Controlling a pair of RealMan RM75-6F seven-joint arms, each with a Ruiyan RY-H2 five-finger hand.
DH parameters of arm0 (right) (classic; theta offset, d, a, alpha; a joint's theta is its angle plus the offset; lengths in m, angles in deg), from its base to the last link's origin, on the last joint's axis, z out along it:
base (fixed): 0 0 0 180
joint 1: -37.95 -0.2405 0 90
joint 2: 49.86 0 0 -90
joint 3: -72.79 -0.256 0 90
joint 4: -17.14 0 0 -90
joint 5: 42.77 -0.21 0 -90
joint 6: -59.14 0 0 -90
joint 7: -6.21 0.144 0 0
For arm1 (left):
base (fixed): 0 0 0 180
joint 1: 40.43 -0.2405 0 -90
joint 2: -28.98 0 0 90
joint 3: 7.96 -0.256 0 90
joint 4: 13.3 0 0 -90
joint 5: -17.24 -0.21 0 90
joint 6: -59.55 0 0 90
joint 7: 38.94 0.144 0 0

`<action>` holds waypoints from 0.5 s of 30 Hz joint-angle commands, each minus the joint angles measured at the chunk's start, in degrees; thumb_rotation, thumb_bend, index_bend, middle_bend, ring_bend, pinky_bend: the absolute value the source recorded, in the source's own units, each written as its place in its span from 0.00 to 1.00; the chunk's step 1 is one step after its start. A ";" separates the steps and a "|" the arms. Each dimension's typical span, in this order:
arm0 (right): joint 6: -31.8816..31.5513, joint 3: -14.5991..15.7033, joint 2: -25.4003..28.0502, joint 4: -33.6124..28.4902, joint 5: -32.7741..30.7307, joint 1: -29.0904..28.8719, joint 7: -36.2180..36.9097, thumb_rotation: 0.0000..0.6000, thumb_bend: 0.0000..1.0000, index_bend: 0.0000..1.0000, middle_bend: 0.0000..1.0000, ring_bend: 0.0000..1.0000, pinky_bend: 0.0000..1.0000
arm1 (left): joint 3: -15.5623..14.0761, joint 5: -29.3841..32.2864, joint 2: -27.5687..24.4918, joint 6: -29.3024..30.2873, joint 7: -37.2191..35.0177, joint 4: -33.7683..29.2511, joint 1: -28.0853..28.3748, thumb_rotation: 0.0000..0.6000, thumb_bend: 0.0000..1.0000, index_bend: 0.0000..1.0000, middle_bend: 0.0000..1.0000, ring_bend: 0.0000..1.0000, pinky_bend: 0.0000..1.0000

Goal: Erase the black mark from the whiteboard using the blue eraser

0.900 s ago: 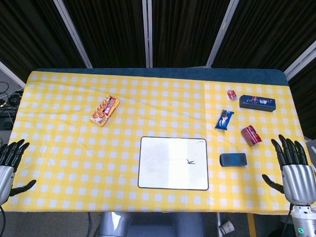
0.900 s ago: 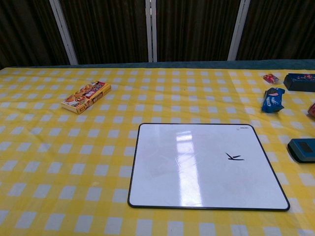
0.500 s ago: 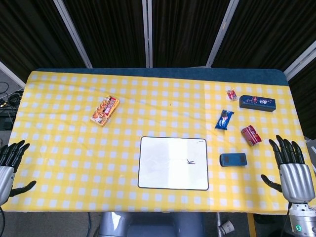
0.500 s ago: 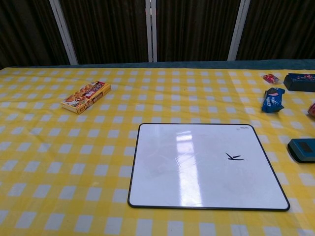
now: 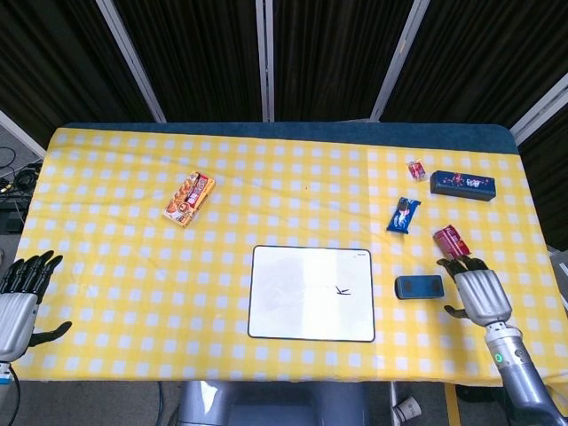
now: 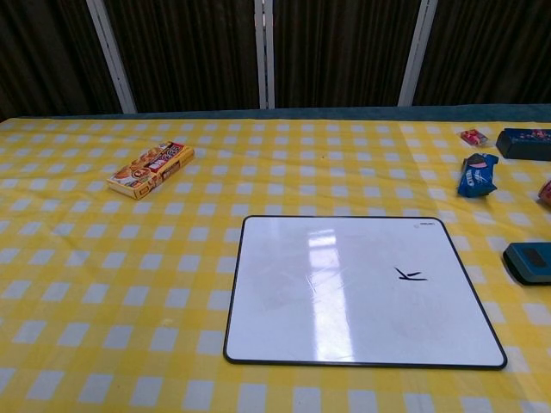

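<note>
The whiteboard (image 5: 311, 293) (image 6: 362, 288) lies flat at the table's near middle, with a small black mark (image 5: 343, 289) (image 6: 410, 274) on its right half. Just right of the board lies the blue eraser (image 5: 419, 287) (image 6: 529, 261). My right hand (image 5: 474, 291) hovers right of the eraser in the head view, fingers spread and holding nothing, a short gap from it. My left hand (image 5: 19, 297) hangs off the table's near left corner, fingers apart and empty. Neither hand shows in the chest view.
An orange snack box (image 5: 189, 198) (image 6: 151, 169) lies at the left. On the right lie a blue wrapper (image 5: 403, 215) (image 6: 476, 174), a red packet (image 5: 451, 241), a small red sweet (image 5: 415, 169) and a dark blue box (image 5: 462, 185) (image 6: 524, 142).
My right hand has moved left and inward over the table toward the eraser. The left hand has shifted only slightly. Board, mark and eraser have not moved.
</note>
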State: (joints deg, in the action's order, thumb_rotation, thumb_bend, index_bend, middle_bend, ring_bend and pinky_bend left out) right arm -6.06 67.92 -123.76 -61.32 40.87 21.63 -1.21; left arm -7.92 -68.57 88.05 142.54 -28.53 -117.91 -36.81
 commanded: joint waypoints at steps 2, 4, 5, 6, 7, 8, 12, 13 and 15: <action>1.78 0.46 -2.29 2.97 0.23 -2.06 -0.08 1.00 0.00 0.30 0.34 0.21 0.29 | 0.05 0.52 0.49 -0.37 1.03 -0.07 0.17 1.00 0.00 0.00 0.00 0.00 0.00; 2.29 0.73 -2.65 3.84 0.36 -2.50 0.10 1.00 0.00 0.31 0.34 0.21 0.30 | 0.03 0.77 0.62 -0.51 1.25 -0.02 0.20 1.00 0.00 0.00 0.00 0.00 0.00; 2.64 0.90 -2.82 4.34 0.44 -2.75 0.19 1.00 0.00 0.32 0.34 0.21 0.30 | 0.02 0.91 0.69 -0.60 1.37 0.07 0.23 1.00 0.00 0.00 0.00 0.00 0.00; 3.23 1.15 -3.10 5.17 0.48 -3.11 0.10 1.00 0.00 0.32 0.34 0.21 0.31 | -0.01 1.04 0.79 -0.71 1.56 0.21 0.26 1.00 0.00 0.00 0.00 0.00 0.00; 3.45 1.25 -3.33 5.67 0.50 -3.32 0.06 1.00 0.00 0.32 0.34 0.21 0.31 | -0.02 1.08 0.86 -0.73 1.68 0.27 0.28 1.00 0.00 0.00 0.00 0.00 0.00; 3.56 1.39 -3.55 6.08 0.60 -3.48 -0.03 1.00 0.00 0.32 0.34 0.21 0.31 | -0.04 1.09 0.91 -0.76 1.77 0.28 0.29 1.00 0.00 0.00 0.00 0.00 0.00; 3.40 1.91 -4.59 7.33 1.06 -3.90 0.18 1.00 0.00 0.32 0.35 0.23 0.32 | -0.08 0.99 1.04 -0.67 2.09 0.19 0.34 1.00 0.00 0.00 0.00 0.00 0.00; 3.34 2.05 -4.80 7.55 1.23 -3.98 0.25 1.00 0.00 0.32 0.35 0.23 0.33 | -0.06 1.03 1.07 -0.70 2.13 0.17 0.38 1.00 0.00 0.00 0.00 0.00 0.00; 3.10 2.28 -5.19 8.01 1.56 -4.12 0.35 1.00 0.00 0.32 0.36 0.24 0.33 | -0.04 1.14 1.09 -0.77 2.23 0.13 0.43 1.00 0.00 0.00 0.00 0.00 0.00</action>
State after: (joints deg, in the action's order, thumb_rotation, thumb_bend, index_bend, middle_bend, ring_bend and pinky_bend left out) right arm -2.87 70.12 -128.84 -53.43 42.34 17.57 -0.91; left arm -7.96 -67.45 89.14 141.77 -26.32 -117.79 -36.39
